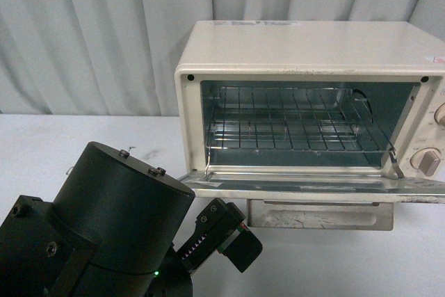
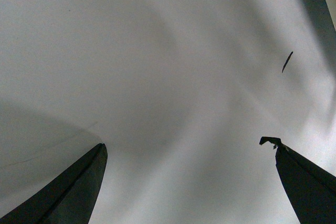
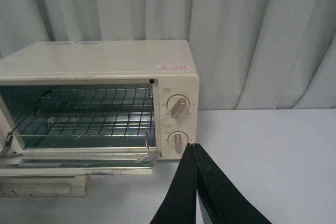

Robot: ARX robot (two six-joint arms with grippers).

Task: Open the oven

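– Across the upper right of the front view, what stands there?

– A small cream-white boxy toaster oven (image 1: 306, 53), sitting on a white table (image 1: 42, 151) with a pale pleated curtain (image 1: 83, 33) behind it. It runs off the frame's right edge.

– Is it open?

– Yes. Its door (image 1: 313, 187) is folded down roughly level, right of centre at mid-height. The bar handle (image 1: 320, 215) shows just under the door's front edge. The cavity is exposed, and a wire rack (image 1: 292, 126) lies across it.

– And the controls?

– Two round beige knobs (image 3: 178, 107) sit one above the other on the panel beside the cavity. The right wrist view shows both, while the front view cuts off the upper one at its right edge.

– Where is the left side of the robot?

– The bulky black left arm (image 1: 104, 220) fills the lower left of the front frame. Its far end reaches to bottom centre, near the door's left corner.

– How is its claw set?

– The left gripper (image 2: 186, 142) is spread wide. Its two dark fingers stand far apart over bare white table, which carries one small dark speck (image 2: 287, 61).

– And the other one?

– The right gripper (image 3: 192, 146) has its fingers pressed together, tip to tip. It points towards the oven's control panel, and the tips overlap the panel's edge beside the lower knob. I cannot tell how far off it hangs.
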